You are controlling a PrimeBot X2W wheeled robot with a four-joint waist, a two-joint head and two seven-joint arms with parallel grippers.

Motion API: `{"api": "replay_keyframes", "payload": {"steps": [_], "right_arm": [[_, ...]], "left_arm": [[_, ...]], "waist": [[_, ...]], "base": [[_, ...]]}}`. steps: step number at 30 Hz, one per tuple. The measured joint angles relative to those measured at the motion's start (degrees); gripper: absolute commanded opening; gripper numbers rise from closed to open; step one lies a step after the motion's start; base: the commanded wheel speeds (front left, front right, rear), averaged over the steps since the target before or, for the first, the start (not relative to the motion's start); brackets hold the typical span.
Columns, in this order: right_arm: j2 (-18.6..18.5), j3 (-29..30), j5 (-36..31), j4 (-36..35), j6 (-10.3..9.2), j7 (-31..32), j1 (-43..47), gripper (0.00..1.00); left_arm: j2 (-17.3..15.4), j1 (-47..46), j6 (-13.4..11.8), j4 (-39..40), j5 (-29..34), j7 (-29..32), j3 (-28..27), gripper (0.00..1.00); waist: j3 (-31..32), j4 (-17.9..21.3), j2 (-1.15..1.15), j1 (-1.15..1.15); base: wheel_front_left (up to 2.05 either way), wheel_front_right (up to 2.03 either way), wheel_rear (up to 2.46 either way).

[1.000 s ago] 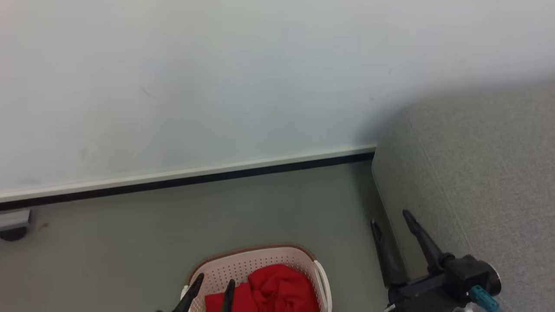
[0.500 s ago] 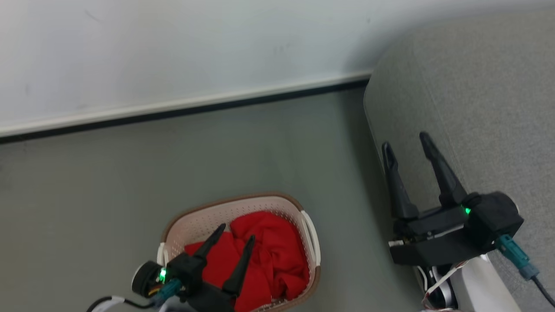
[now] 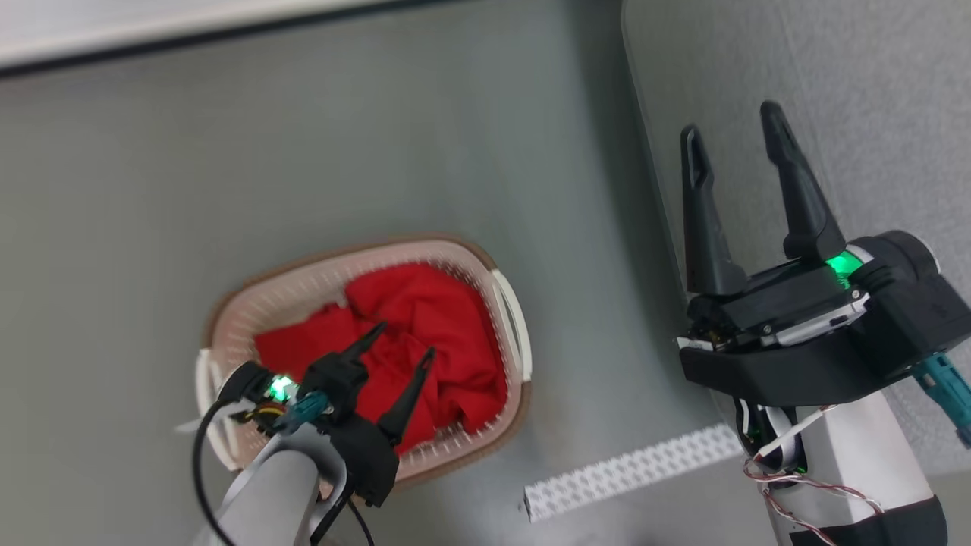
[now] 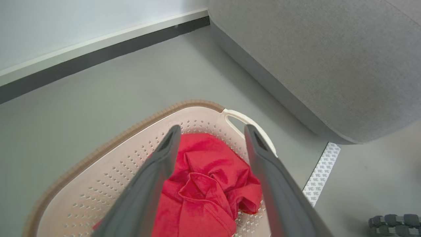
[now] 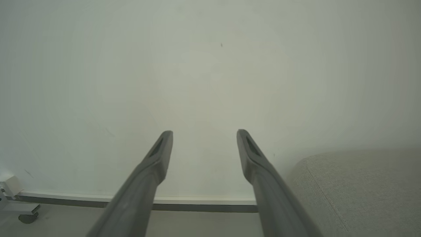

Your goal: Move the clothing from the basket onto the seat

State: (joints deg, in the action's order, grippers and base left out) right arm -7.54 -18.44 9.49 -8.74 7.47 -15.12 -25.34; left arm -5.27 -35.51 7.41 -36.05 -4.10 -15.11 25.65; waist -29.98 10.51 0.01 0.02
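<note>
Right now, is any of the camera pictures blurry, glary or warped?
Head view: slightly smeared, the basket looks soft; green glare on the left gripper and right gripper. Left wrist view: clothing sharp, its own fingers soft, baseboard slightly bowed by the wide lens. Right wrist view: flat even light on the wall, corners dimmer.

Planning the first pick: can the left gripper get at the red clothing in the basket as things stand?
Probably yes. The left gripper is open over the crumpled red fabric clothing in the open-topped cream perforated plastic basket, aimed at it, with nothing in between.
</note>
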Motion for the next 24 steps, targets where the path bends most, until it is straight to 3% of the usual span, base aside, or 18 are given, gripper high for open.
{"api": "replay_keyframes", "payload": {"steps": [10, 24], "right_arm": [[1.91, -0.15, 0.04, -1.33, 0.0, 0.0, -2.71, 1.0], [3.88, -0.91, 0.66, -1.45, 0.0, 0.0, -4.66, 1.0]], "left_arm": [[-3.67, -9.4, 0.05, -9.47, -1.25, 0.0, 8.04, 1.0], [-7.09, -19.22, 0.05, -14.04, -2.85, 0.0, 23.02, 1.0]], "waist": [[-10.46, 3.72, 0.0, 0.0], [-20.5, 8.55, 0.0, -0.01]], "base": [[0.0, 0.0, 0.0], [0.0, 0.0, 0.0]]}}
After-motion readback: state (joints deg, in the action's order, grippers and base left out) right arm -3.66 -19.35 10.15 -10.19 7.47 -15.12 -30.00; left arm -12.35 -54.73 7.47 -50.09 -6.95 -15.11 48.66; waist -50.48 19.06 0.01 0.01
